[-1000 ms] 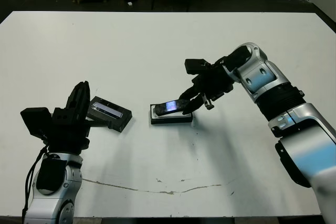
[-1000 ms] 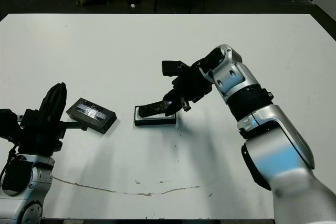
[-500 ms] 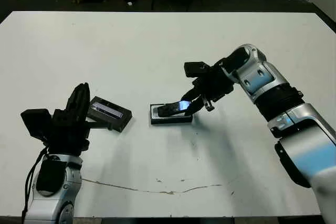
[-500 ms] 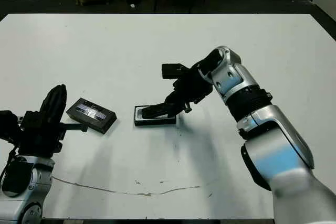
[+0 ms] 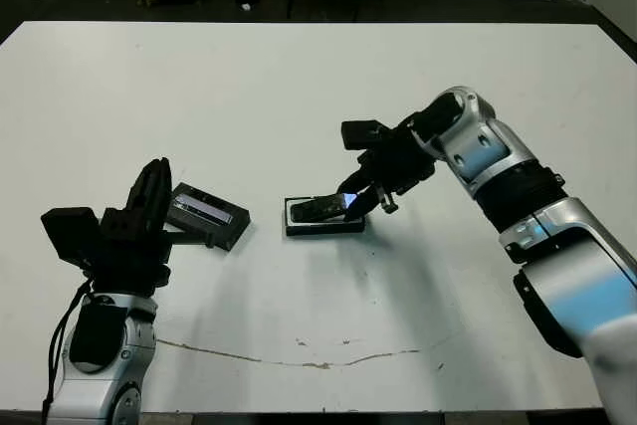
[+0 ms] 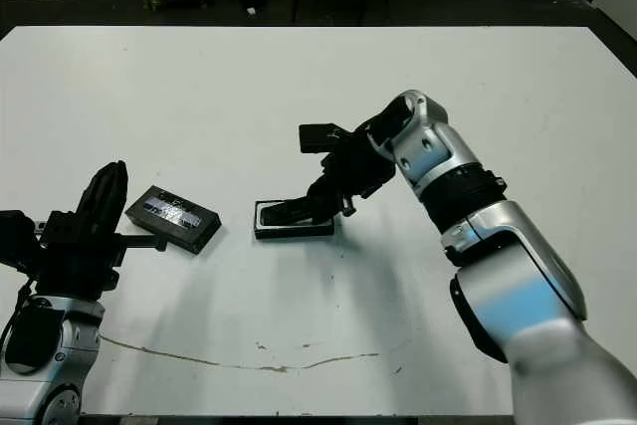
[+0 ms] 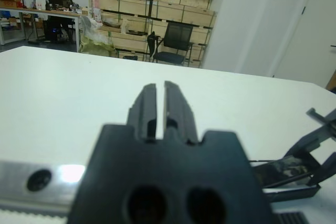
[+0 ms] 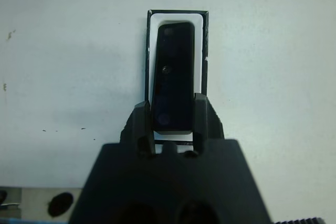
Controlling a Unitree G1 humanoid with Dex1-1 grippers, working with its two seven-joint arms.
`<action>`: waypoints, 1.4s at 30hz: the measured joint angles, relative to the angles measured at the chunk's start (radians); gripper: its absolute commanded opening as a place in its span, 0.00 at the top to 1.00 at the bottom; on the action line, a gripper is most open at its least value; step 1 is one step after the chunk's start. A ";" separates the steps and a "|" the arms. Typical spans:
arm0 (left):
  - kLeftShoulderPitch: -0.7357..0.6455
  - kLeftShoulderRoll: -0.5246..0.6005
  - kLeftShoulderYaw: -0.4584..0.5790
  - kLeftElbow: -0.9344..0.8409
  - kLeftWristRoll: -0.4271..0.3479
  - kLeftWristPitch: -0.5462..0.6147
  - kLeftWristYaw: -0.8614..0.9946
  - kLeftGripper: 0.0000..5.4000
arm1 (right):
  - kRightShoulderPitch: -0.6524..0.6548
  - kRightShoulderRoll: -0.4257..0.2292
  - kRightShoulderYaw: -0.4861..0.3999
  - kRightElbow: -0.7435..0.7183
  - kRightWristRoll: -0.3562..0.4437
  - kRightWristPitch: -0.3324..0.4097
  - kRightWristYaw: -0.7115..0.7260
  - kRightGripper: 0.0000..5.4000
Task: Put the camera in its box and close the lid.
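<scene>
Lowering slim black bar camera [image 8: 172, 74] into white-lined black box [image 8: 176, 16], right gripper [image 8: 173, 120] fingers pinching it; left gripper [image 7: 156, 109] fingers pressed together; silvery-strip black lid [image 5: 204, 214] not yet fitted.

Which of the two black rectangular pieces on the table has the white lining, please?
The box, under the right gripper, shows white lining around the camera. The lid, near the left gripper, has a glossy strip on top instead.
</scene>
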 measured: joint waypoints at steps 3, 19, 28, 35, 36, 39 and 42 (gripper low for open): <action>0.002 0.000 0.000 0.000 0.000 -0.001 0.000 1.00 | 0.000 0.008 0.001 0.001 -0.006 0.006 -0.002 0.94; 0.007 -0.002 -0.001 0.000 0.007 -0.008 0.001 1.00 | -0.002 0.009 0.026 -0.006 -0.051 -0.089 -0.022 0.71; 0.008 -0.003 -0.001 0.000 0.006 -0.008 0.001 1.00 | -0.001 0.009 0.025 -0.020 -0.048 -0.178 -0.028 0.34; 0.010 -0.003 -0.003 0.002 0.006 -0.011 0.001 1.00 | -0.001 0.008 0.025 -0.020 -0.051 -0.227 -0.031 0.05; 0.010 -0.003 -0.003 0.002 0.006 -0.011 0.001 1.00 | -0.001 0.008 0.025 -0.020 -0.051 -0.227 -0.031 0.01; 0.010 -0.003 -0.003 0.003 0.006 -0.012 0.000 1.00 | -0.001 0.006 0.017 -0.021 -0.047 -0.229 -0.030 0.00; 0.011 -0.003 -0.003 0.005 0.006 -0.019 0.000 1.00 | -0.001 0.002 -0.023 -0.025 -0.004 -0.195 -0.017 0.00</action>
